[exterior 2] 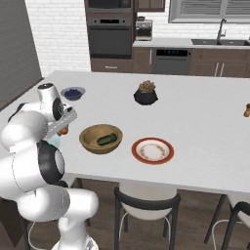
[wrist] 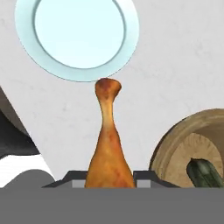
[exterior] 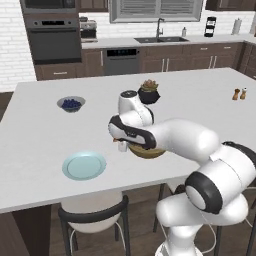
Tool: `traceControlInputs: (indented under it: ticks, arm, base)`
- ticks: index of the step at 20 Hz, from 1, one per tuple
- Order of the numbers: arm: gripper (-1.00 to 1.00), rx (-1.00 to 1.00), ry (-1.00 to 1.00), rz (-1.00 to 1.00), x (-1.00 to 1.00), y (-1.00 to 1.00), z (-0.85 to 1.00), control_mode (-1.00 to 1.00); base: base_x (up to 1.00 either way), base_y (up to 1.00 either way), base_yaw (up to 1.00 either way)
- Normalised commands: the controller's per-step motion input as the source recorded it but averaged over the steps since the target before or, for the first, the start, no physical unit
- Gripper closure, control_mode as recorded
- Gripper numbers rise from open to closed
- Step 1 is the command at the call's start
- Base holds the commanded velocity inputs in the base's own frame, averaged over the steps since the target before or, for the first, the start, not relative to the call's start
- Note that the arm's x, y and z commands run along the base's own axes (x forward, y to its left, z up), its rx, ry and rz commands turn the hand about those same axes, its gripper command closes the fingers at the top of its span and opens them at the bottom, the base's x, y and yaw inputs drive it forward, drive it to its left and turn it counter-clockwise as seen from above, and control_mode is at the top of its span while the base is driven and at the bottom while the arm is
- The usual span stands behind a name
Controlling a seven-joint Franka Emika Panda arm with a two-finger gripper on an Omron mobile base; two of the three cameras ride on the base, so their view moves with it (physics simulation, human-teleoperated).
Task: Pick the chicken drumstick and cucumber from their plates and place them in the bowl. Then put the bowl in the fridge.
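Observation:
My gripper (wrist: 109,177) is shut on the thick end of the orange-brown chicken drumstick (wrist: 108,144), whose bone end points at the empty pale blue plate (wrist: 78,37). The drumstick (exterior 2: 64,130) hangs above the counter between that plate (exterior: 84,165) and the wooden bowl (exterior 2: 101,138). The dark green cucumber (exterior 2: 108,139) lies inside the bowl (wrist: 183,144). In the left base view the gripper (exterior: 121,145) sits just left of the bowl (exterior: 148,152), which the arm partly covers. The white plate with the red-orange rim (exterior 2: 152,150) is empty, right of the bowl. The grey wall oven (exterior 2: 14,49) stands far left.
A small grey bowl of blueberries (exterior: 71,103) and a black plant pot (exterior: 149,92) stand further back on the white island counter (exterior: 210,110). Two shakers (exterior: 239,93) sit at the far right. Stools (exterior: 92,220) stand under the near edge.

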Motion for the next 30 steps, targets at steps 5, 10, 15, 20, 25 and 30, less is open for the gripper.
traceControlInputs:
  ticks: [5,10,15,20,25,30]
  arm:
    - [1.0,0.0,0.0,-0.21,0.46,-0.53,0.04,-1.0]
    - [1.0,0.03,0.06,-0.01,0.61,-0.6,0.0,-1.0]
    - [1.0,0.15,0.0,0.0,0.06,-0.63,-0.02,-1.0]
    - [1.0,0.17,0.0,0.0,0.07,-0.22,-0.34,-1.0]
    - [1.0,0.0,0.0,-0.01,0.24,0.0,-0.3,-1.0]
    - [1.0,0.0,0.0,-0.01,0.29,0.0,-0.29,-1.0]
  base:
    - [0.0,0.0,0.0]
    - [0.0,0.0,0.0]
    - [0.0,0.0,0.0]
    - [0.0,0.0,0.0]
    - [0.0,0.0,0.0]
    - [0.0,0.0,0.0]
